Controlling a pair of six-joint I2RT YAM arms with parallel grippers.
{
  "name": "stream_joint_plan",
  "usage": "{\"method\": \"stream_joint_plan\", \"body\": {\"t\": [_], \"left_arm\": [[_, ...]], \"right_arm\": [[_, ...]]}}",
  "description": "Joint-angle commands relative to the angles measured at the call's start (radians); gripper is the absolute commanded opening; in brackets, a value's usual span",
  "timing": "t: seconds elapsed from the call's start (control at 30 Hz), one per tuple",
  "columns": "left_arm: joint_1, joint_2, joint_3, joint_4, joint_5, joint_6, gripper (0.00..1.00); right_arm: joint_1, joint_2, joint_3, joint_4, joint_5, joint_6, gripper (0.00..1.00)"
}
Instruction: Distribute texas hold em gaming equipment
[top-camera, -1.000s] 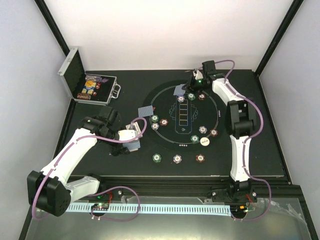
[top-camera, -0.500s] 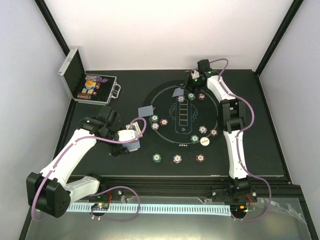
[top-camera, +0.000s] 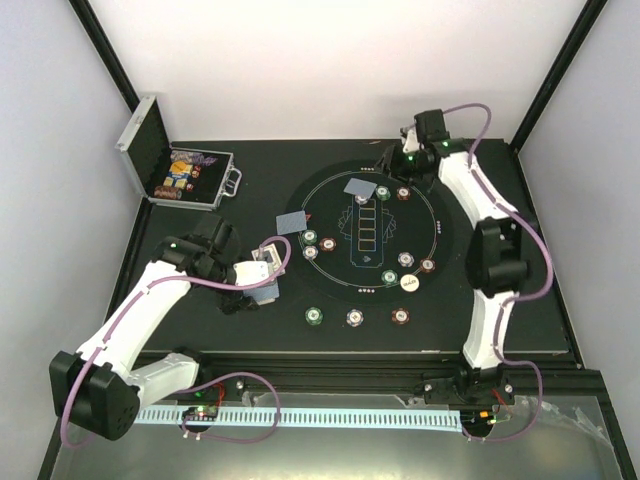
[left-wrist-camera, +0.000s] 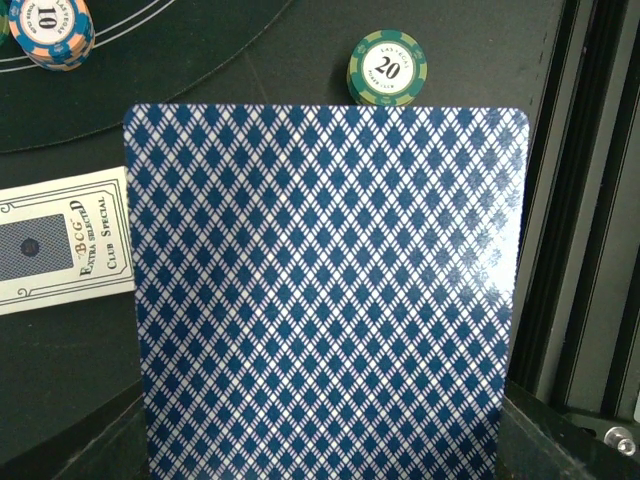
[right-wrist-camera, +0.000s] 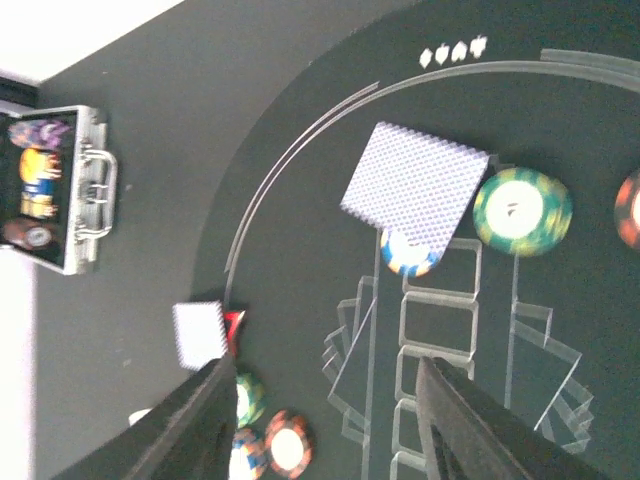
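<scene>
Right gripper (right-wrist-camera: 322, 385) drawn back and opened since a second ago, empty, released card (right-wrist-camera: 415, 190) lying flat just ahead of its fingers, left gripper (top-camera: 264, 284) clamped on blue-backed card (left-wrist-camera: 320, 290).

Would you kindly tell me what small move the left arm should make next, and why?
Probably hold still, keeping its card in place while the right arm comes back toward it. The left end effector is shut on that card beside the mat, a far card and a side card already lie by other chip groups, and the near chips have none.
</scene>
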Motion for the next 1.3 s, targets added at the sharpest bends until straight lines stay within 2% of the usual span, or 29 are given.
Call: {"method": "stream_joint_plan", "body": {"t": [0.0,0.1,0.23,0.4,0.57,0.77,1.1,1.27], "left_arm": [[0.002,-0.021,0.036,-0.028,0.032,-0.015,0.02],[0.002,-0.016,0.04,-0.029,0.041,-0.017,0.02],[0.002,-0.012,0.048,-0.027,0.046,-0.021,0.02],[0.002,-0.01,0.046,-0.024,0.045,-0.02,0.02],[0.002,-0.009,0.045,-0.019,0.043,-0.021,0.02],[0.002,-0.01,0.04,-0.016,0.04,-0.02,0.02],[0.002,-0.025,0.031,-0.02,0.035,-0.01,0.02],[0.001,-0.03,0.027,-0.018,0.028,-0.006,0.01]], "right_arm": [[0.058,-0.208,-0.282,0.147,-0.056,0.027,0.55],[0.149,-0.36,-0.537,0.298,-0.133,0.101,0.7],[0.291,-0.525,-0.865,0.55,-0.225,0.266,0.77],[0.483,-0.629,-1.064,0.828,-0.237,0.455,0.8],[0.629,-0.615,-1.085,0.947,-0.208,0.552,0.81],[0.729,-0.53,-1.034,1.008,-0.213,0.586,0.81],[0.762,-0.373,-0.934,1.093,-0.255,0.628,0.78],[0.762,-0.304,-0.901,1.129,-0.274,0.655,0.73]]}}
